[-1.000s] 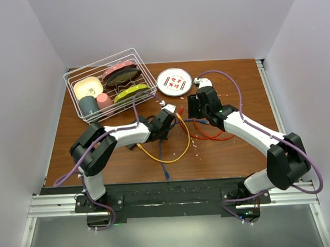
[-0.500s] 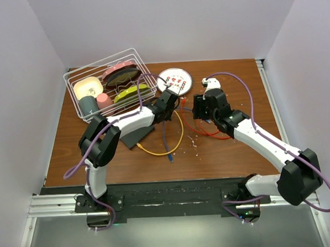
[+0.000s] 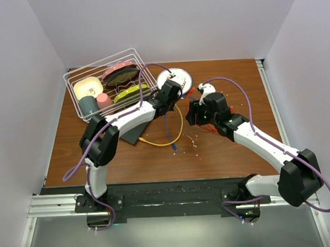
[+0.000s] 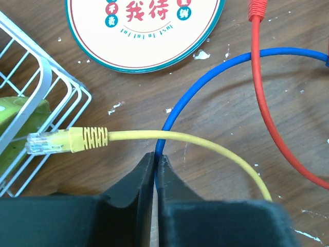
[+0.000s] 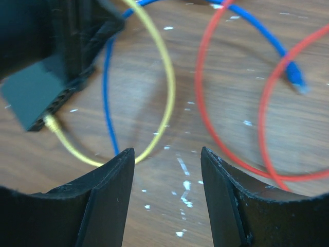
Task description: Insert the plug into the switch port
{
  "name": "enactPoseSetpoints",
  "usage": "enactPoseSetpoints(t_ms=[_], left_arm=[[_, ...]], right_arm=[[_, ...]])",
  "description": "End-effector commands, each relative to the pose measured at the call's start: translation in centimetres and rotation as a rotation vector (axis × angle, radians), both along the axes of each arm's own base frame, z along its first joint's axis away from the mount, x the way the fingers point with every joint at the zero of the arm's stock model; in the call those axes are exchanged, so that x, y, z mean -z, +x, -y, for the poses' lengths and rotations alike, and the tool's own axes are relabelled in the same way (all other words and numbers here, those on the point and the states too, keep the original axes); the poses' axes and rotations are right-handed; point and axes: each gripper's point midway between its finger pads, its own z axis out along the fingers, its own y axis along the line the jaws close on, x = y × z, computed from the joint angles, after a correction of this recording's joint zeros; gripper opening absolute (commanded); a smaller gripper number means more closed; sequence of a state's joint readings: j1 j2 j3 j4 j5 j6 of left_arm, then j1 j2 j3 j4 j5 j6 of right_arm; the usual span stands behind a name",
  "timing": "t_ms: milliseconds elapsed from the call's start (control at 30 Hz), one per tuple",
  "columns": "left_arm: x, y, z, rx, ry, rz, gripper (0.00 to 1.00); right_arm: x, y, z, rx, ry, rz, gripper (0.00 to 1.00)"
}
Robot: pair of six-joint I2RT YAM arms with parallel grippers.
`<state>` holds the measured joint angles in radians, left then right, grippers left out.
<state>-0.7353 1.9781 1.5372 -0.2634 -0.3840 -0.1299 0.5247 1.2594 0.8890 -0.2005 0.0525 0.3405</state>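
The switch (image 3: 133,135) is a flat black box lying partly under my left forearm. In the right wrist view the switch (image 5: 43,90) has a yellow cable (image 5: 164,77) plugged into one socket. That cable's free yellow plug (image 4: 54,141) hangs over the edge of the rack. My left gripper (image 4: 156,156) is shut on a blue cable (image 4: 205,77), just below the plate; the top view has this gripper (image 3: 174,96) by the plate's near edge. A blue plug (image 3: 173,148) lies on the table. My right gripper (image 5: 167,152) stands open over the cables, holding nothing, right of the left gripper (image 3: 191,115).
A round patterned white plate (image 3: 176,78) sits at the back centre. A white wire rack (image 3: 82,78) with dishes and cups stands at the back left. A red cable (image 5: 205,92) loops under the right arm, its red plug (image 4: 256,7) near the plate. White specks dot the wood.
My left gripper has moved back and to the right toward the plate, pulling the blue cable with it. The right gripper has drifted slightly nearer, still open.
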Motion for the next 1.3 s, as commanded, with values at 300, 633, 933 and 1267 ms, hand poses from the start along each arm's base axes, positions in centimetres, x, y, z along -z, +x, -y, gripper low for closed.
enactPoseSetpoints(t_ms=[300, 633, 933, 1267], left_arm=[[-4.0, -0.3, -2.6, -0.055, -0.057, 0.055, 0.77], [-3.9, -4.8, -6.9, -0.04, -0.273, -0.071, 1.0], [-4.7, -8.4, -9.0, -0.035, -0.365, -0.068, 1.0], [-3.6, -10.4, -9.3, -0.019, -0.42, -0.084, 0.98]], right_arm=[[1.6, -0.4, -7.4, -0.24, 0.165, -0.047, 0.59], [7.2, -0.6, -11.5, -0.272, -0.05, -0.136, 0.56], [10.3, 1.3, -12.2, -0.184, -0.201, -0.118, 0.48], [15.0, 1.1, -12.6, -0.153, -0.382, -0.155, 0.33]])
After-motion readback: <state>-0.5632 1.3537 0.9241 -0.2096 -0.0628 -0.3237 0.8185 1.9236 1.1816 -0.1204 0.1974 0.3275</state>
